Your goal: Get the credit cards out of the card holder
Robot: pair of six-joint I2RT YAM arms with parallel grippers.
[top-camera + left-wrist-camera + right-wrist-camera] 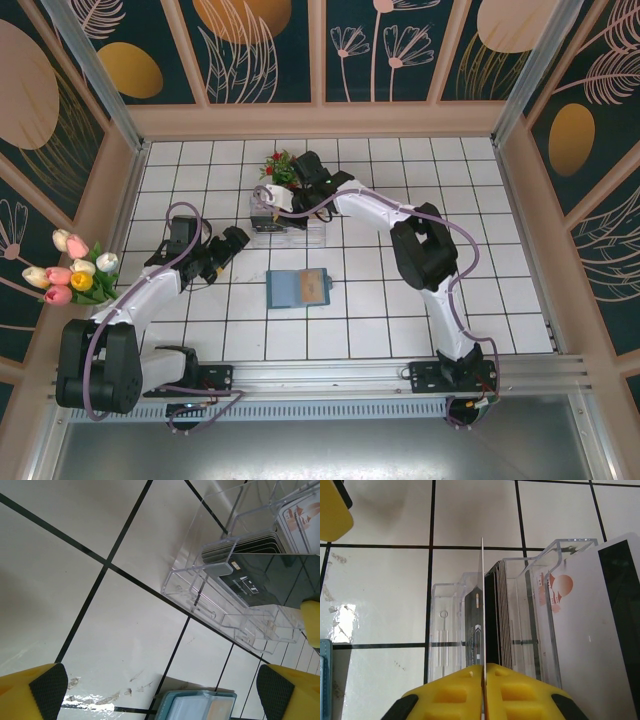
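The teal card holder (284, 288) lies open and flat mid-table, a cream card (316, 287) showing in its right half; its top edge appears low in the left wrist view (197, 705). My right gripper (483, 669) is shut on a thin dark credit card (482, 605), seen edge-on and held upright over a clear acrylic rack (445, 625). Seen from the left wrist, that card (270, 580) is dark and glossy. My left gripper (161, 690) hangs open over bare tile, left of the rack and card holder, nothing between its pads (48, 690).
The clear rack (285, 228) holds a stack of dark cards (502, 615) and a white card with an orange logo (580, 630). A red flower pot (280, 165) stands behind it. Tulips (75, 268) sit outside the left wall.
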